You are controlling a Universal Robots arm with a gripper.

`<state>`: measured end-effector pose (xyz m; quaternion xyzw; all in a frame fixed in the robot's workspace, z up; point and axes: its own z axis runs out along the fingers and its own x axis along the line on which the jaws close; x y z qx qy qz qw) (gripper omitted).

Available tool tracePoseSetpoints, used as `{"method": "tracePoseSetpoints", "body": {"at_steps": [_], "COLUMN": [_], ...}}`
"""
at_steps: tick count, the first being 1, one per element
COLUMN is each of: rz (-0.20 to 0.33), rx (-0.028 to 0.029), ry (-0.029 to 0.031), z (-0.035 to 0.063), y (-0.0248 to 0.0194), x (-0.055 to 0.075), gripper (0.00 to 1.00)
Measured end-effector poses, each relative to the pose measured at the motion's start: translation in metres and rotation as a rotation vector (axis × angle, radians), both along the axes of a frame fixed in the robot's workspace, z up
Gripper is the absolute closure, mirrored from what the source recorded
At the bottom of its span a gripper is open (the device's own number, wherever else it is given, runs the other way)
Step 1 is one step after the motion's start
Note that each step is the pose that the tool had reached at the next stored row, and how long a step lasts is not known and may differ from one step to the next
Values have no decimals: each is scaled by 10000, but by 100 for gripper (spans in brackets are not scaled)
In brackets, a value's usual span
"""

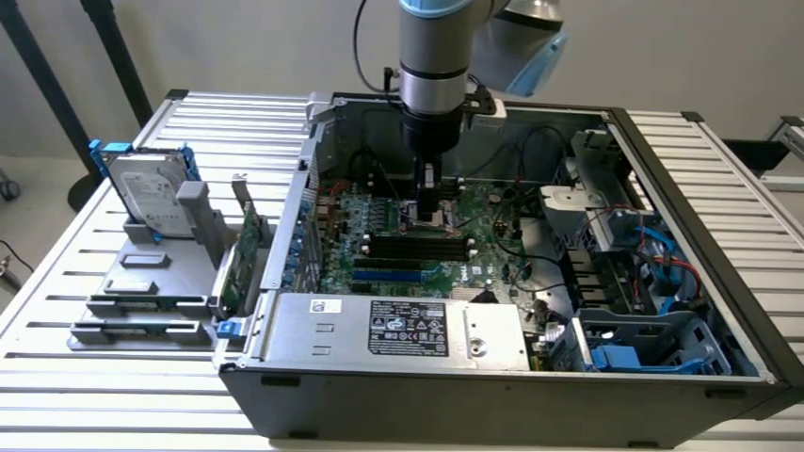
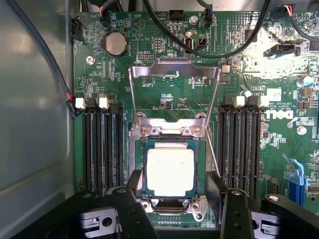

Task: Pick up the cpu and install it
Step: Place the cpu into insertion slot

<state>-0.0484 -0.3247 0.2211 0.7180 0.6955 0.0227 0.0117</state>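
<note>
Nearest in the exterior view is the slatted metal table (image 1: pixel 75 395), and on it stands the open computer case (image 1: pixel 503 395). Just behind the near wall of the case lies the silver power supply (image 1: pixel 395 328) with a black label, and beside it, toward the exterior view's right, there is a blue plastic bay (image 1: pixel 635 356).

On the exterior view's left, outside the case, a grey stand (image 1: pixel 145 282) holds a hard drive (image 1: pixel 149 193) upright in a blue bracket. A long green card (image 1: pixel 255 247) stands on its edge between the stand and the case wall.

Further in lies the green motherboard (image 1: pixel 377 273) with its black memory slots (image 1: pixel 409 247). The arm reaches straight down into the case, and the gripper (image 1: pixel 431 209) is low over the board, just behind these slots.

In the wrist view the two black fingers (image 2: pixel 130 209) are spread, one on each side of the socket (image 2: pixel 169 130). The cpu (image 2: pixel 170 172) lies flat in the socket between them, with its silvery top facing up. On one side a clear strip of the socket shows between the chip and the finger, so the fingers do not pinch it. On the other side the finger is very near the chip, and it cannot be told if it touches.

Beyond the chip the metal load plate (image 2: pixel 173 74) of the socket is raised and open. Rows of memory slots stand on both sides of the socket. Further still there are a round coin battery (image 2: pixel 115 44) and black cables (image 2: pixel 224 52) that curve over the far edge of the board.
</note>
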Motion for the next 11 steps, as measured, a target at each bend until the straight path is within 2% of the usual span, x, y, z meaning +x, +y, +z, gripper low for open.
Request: {"method": "tracePoseSetpoints", "body": {"at_steps": [1, 3, 4, 7, 8, 10, 11], "rz": [0, 0, 0, 0, 0, 1, 0], "rx": [9, 29, 40, 69, 80, 108, 125], "ry": [0, 1, 0, 0, 1, 0, -1], "z": [12, 31, 39, 60, 66, 76, 82], "y": [0, 0, 0, 0, -1, -3, -5], "x": [0, -1, -1, -6, -9, -20, -31], "gripper": [39, 52, 52, 70, 70, 82, 82]}}
